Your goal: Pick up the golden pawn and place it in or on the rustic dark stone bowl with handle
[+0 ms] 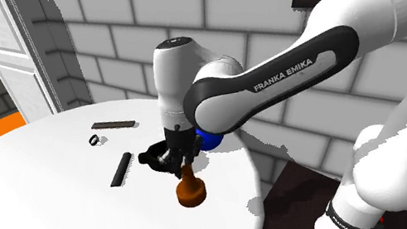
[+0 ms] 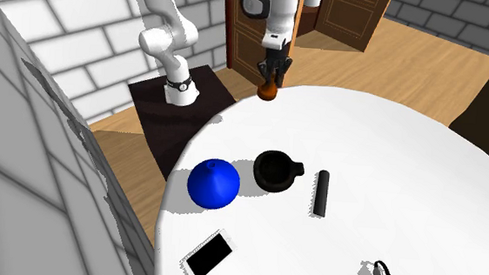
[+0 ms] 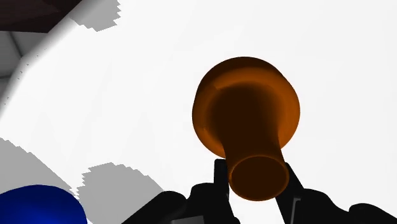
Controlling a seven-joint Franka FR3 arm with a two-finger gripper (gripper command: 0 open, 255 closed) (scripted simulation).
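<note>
As the pincer (image 3: 254, 175) pinched the orange-brown pawn (image 3: 247, 114) by its head, the grasp seemed made. The carry across the desk (image 2: 406, 168) to the dark handled bowl (image 2: 276, 170) was not yet done.

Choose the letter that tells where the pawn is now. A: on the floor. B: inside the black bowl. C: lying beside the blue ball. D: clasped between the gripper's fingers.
D: in the wrist view the gripper clasps the orange-brown pawn by its upper end, and the second exterior view shows the black bowl standing well apart from it.
</note>
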